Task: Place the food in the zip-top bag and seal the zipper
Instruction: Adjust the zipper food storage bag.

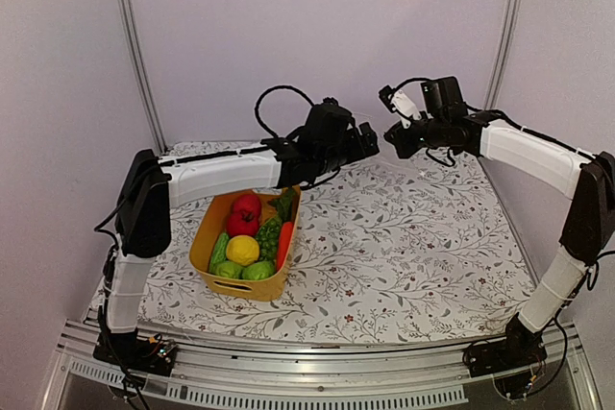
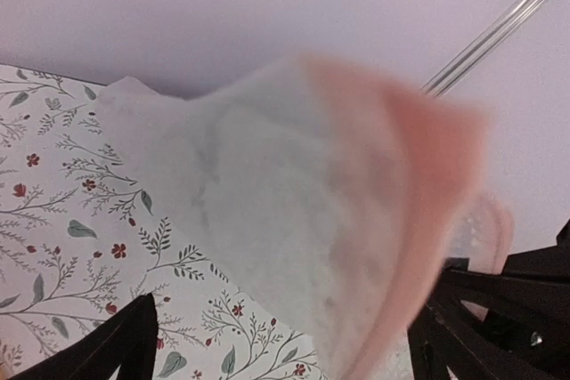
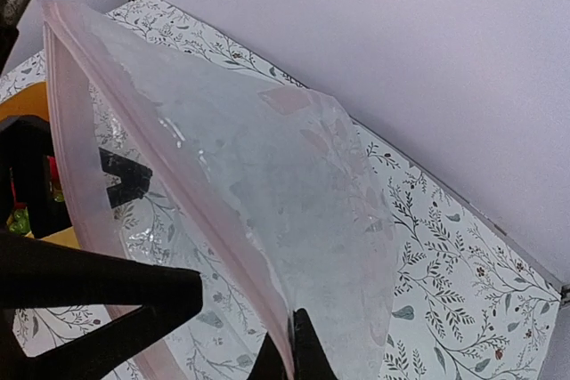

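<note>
The clear zip-top bag hangs in the air at the back middle of the table, mouth open, and fills the left wrist view. Its pinkish zipper runs along the mouth edge. My right gripper is shut on the zipper edge. My left gripper is open, its fingers spread either side of the bag. The food lies in the yellow basket: red apples, lemon, carrot, grapes, limes, cucumber.
The basket stands at the left middle of the floral tablecloth, below my left forearm. The back wall is close behind both grippers. Metal frame posts stand at the back corners.
</note>
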You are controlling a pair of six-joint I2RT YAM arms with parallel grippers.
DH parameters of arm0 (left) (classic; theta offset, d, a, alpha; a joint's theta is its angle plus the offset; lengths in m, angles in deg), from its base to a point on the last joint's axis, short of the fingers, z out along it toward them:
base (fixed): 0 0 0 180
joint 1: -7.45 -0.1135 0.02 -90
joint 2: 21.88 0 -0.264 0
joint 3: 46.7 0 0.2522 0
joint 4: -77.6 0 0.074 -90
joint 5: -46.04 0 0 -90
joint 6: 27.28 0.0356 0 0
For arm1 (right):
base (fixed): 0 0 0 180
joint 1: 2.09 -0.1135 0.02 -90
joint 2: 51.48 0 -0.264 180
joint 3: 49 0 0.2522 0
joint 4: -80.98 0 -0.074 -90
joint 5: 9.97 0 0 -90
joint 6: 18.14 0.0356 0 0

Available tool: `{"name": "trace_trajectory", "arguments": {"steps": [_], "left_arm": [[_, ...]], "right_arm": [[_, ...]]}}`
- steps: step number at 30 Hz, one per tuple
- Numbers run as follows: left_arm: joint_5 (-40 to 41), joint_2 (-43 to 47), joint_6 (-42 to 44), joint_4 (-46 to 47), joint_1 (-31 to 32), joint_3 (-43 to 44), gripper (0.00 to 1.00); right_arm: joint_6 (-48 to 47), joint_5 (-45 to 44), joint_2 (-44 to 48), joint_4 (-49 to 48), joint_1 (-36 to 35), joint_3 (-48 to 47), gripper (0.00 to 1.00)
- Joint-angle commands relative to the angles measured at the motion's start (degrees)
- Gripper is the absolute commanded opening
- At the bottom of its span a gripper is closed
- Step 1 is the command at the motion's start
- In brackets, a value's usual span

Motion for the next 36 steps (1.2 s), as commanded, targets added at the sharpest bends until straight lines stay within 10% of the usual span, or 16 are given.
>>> {"name": "trace_trajectory", "arguments": {"steps": [1, 14, 23, 36], "left_arm": [[4.35, 2.22, -3.73, 0.51, 0.24, -5.12, 0.96], [1.44, -8.26, -8.37, -3.64, -2.87, 8.04, 0.92], [1.29, -5.78, -13.78, -7.86, -3.26, -1.44, 0.91], [-3.27, -2.35, 12.95, 6.82, 0.24, 2.45, 1.0]], "right_arm": [[1.5, -2.36, 0.57, -0.47, -0.05, 0.31, 0.0], [-2.61, -7.94, 1.47, -2.55, -4.69, 3.5, 0.0], [0.12, -14.12, 4.47, -3.95, 1.21, 1.72, 0.0], [-0.64, -9.62, 5.89, -3.23, 3.44, 3.96, 0.0]]}}
